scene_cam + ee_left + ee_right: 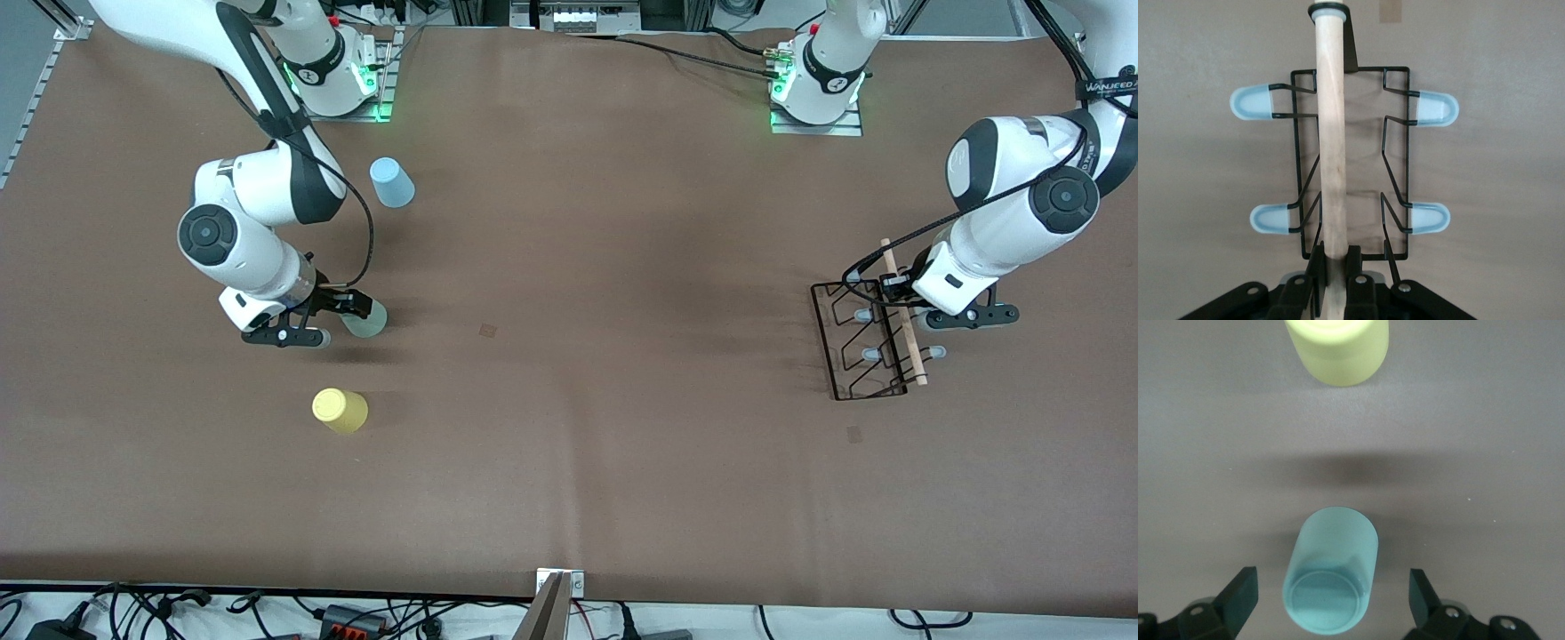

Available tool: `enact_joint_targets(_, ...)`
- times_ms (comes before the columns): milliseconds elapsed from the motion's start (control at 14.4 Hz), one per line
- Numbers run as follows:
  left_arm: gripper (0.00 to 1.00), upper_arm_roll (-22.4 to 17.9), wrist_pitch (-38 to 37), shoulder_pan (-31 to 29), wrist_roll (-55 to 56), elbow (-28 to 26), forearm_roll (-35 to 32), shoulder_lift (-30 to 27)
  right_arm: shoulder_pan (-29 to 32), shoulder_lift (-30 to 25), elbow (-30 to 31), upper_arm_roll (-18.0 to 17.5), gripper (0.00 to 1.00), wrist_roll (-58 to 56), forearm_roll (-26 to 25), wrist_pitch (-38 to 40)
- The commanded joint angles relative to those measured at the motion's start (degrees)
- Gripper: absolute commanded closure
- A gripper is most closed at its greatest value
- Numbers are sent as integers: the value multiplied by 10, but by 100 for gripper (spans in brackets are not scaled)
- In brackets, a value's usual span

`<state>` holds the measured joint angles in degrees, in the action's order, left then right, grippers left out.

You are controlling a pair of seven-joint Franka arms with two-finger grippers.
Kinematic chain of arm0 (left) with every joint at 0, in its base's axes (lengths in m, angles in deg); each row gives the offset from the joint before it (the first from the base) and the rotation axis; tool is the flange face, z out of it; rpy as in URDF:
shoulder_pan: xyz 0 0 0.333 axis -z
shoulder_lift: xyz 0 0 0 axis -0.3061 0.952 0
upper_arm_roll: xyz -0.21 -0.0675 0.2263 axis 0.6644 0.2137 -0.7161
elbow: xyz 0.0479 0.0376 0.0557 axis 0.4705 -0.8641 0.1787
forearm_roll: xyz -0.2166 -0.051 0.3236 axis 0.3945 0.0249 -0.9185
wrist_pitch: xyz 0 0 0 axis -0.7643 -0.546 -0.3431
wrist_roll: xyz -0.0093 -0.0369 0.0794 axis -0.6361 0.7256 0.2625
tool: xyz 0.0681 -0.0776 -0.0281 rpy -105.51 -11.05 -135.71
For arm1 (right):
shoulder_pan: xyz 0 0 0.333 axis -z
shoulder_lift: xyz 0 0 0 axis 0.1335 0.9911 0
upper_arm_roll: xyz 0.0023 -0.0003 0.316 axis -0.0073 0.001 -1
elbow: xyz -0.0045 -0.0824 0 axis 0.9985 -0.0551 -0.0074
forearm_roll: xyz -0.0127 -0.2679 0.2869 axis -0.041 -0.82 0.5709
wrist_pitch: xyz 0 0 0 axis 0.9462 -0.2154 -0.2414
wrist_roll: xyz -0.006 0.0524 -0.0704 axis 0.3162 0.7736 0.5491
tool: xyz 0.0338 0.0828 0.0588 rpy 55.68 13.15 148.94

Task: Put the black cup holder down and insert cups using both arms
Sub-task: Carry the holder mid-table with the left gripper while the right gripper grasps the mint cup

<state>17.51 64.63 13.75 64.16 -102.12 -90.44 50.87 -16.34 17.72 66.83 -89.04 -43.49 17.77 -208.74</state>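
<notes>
The black cup holder (864, 345) lies toward the left arm's end of the table. My left gripper (894, 290) is shut on one end of its wooden rod (1330, 133). The black wire frame (1395, 160) and grey-tipped pegs (1253, 103) spread out beneath the rod. The left gripper (1336, 267) squeezes the rod from both sides. Toward the right arm's end, my right gripper (351, 316) stands open above the mint green cup (368, 320), base up. In the right wrist view the fingertips (1243, 588) stand apart from the mint cup (1331, 580). The yellow cup (340, 410) (1338, 350) sits nearer the camera, the light blue cup (391, 182) farther.
The brown table (569, 400) stretches wide between the cups and the holder. The arms' white bases (342, 71) (818, 84) stand at the farthest edge. Cables and a metal bracket (558, 594) line the edge nearest the camera.
</notes>
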Motion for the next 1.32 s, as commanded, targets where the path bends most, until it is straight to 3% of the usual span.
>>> enact_joint_targets(0, 99, 5, -55, -6, 1, 36, -10, 0, -6, -18, 49, 2, 0, 14, -7, -55)
enact_joint_targets(416, 99, 32, -195, 19, -1, 178, -10, 1, -14, -15, 51, 2, 0, 29, -7, -56)
enact_joint_targets(763, 99, 144, -193, 28, 29, 229, -1, 6, -23, -6, 55, 2, 0, 29, -7, -57)
enact_joint_targets(1110, 99, 282, -189, 35, 252, 271, -9, 61, -19, -9, 55, 4, 0, 26, -7, -56)
enact_joint_targets(1249, 99, 292, -180, 73, 328, 274, -10, 81, -19, -8, 55, 5, 0, 28, -7, -57)
